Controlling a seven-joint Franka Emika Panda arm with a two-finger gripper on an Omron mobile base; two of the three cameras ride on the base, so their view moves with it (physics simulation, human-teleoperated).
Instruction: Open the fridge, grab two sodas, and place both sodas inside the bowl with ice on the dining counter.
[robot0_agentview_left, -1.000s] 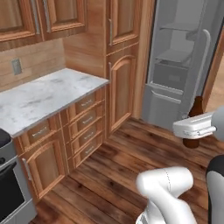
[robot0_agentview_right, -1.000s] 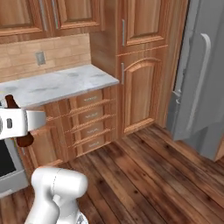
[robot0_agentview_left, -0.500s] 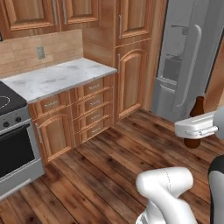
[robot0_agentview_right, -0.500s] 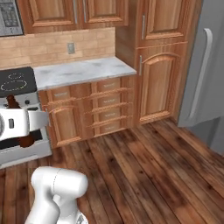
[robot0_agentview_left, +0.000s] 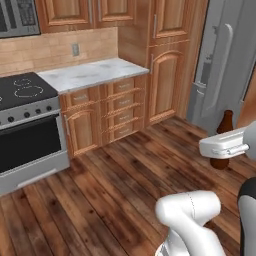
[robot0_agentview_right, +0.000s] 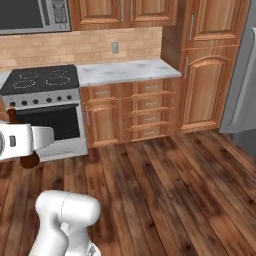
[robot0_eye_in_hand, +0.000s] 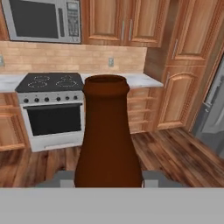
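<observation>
One bottle (robot0_eye_in_hand: 107, 135), one stove (robot0_agentview_left: 27, 127), one microwave (robot0_eye_in_hand: 42, 19).

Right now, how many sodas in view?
1. The dark brown bottle is held in the tool, upright, neck up, beside the arm in the left base view. A second soda may be elsewhere.

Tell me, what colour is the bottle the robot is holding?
The bottle is dark reddish brown. The hand view shows it best, right up close between the gripper fingers.
</observation>
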